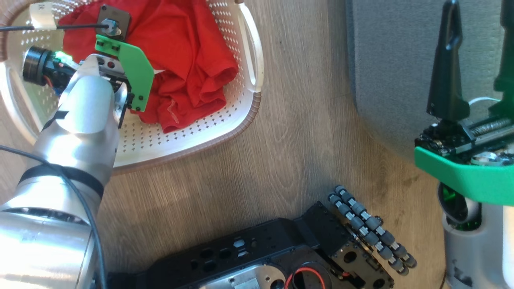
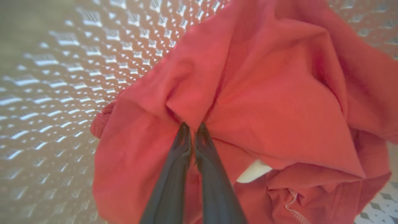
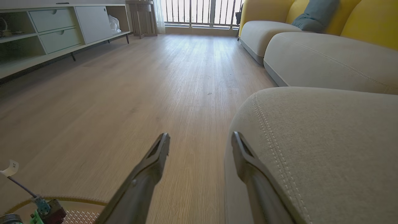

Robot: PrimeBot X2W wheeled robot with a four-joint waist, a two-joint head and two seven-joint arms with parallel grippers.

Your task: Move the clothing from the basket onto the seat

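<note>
A fold of the red clothing (image 1: 188, 52), heaped in the basket (image 1: 168, 140), is pinched between the closed fingers of the left gripper (image 2: 192, 127), while the right gripper (image 3: 200, 138) is spread wide, empty, at the edge of the seat (image 3: 326, 140).

Bright red clothing (image 1: 188, 60), cream-white perforated basket (image 1: 180, 140) with brown rim, grey seat (image 1: 385, 60), pale wood-grain floor (image 1: 289, 160)

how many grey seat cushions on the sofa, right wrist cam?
3. The nearest cushion is at the lower right; the second cushion lies just behind it; the third cushion is farthest back. More may be hidden past the right edge.
</note>
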